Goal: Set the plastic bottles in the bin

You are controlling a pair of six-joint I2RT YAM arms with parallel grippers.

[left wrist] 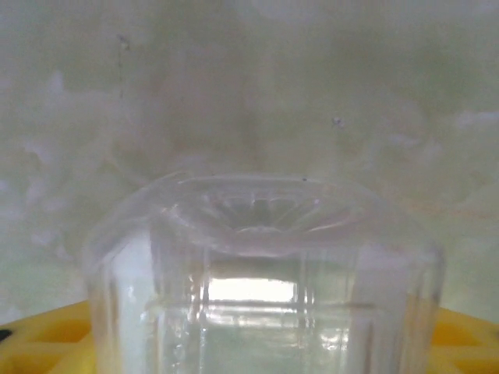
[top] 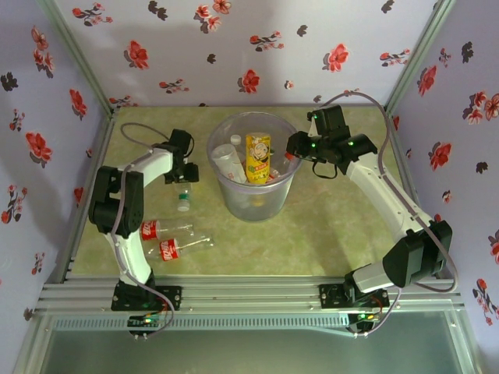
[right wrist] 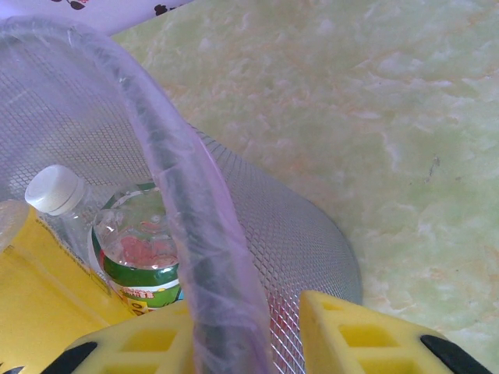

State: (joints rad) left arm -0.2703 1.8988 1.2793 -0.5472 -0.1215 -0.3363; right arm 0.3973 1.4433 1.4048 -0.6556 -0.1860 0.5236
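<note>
A bottle (top: 184, 200), judged light, slick, crushable, best taken mid-body, was seen on the table (top: 335, 226) between the left gripper's (top: 185, 175) fingers (left wrist: 31, 347), perhaps pinched; the bin's (top: 261, 204) rim was clamped by the right gripper (right wrist: 249, 339).

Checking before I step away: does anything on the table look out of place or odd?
Two red-labelled bottles lie on their sides left of the bin, outside it. The right end effector grips the bin's rim.
</note>
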